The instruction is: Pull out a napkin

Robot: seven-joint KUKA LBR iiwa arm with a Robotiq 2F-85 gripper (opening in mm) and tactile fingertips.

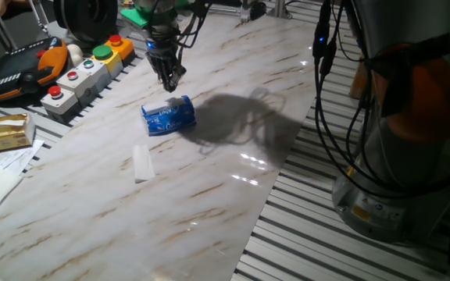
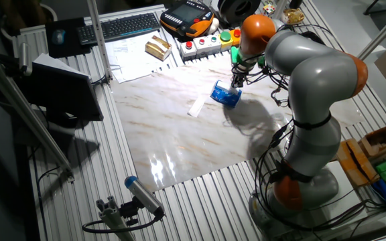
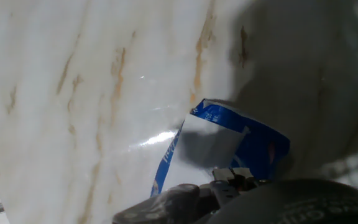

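Note:
The blue tissue packet [image 1: 169, 117] with white print lies on the marble slab [image 1: 209, 203]. It also shows in the other fixed view [image 2: 225, 95] and in the hand view [image 3: 263, 146], where a white patch [image 3: 207, 146] fills its middle. A folded napkin sheet shows on the marble. My gripper [image 1: 172, 84] hangs just above the packet's far top edge, fingers drawn to a point, seemingly shut. It also shows in the other fixed view [image 2: 235, 84] and dark at the bottom of the hand view [image 3: 232, 179]. I see no sheet in the fingers.
A small narrow folded white strip [image 1: 141, 164] lies on the marble in front of the packet. Button boxes [image 1: 84, 74], a teach pendant [image 1: 18, 70] and a tan box [image 1: 6, 131] sit off the slab's left. The arm's base [image 1: 412, 156] stands at the right. Slatted table surrounds the slab.

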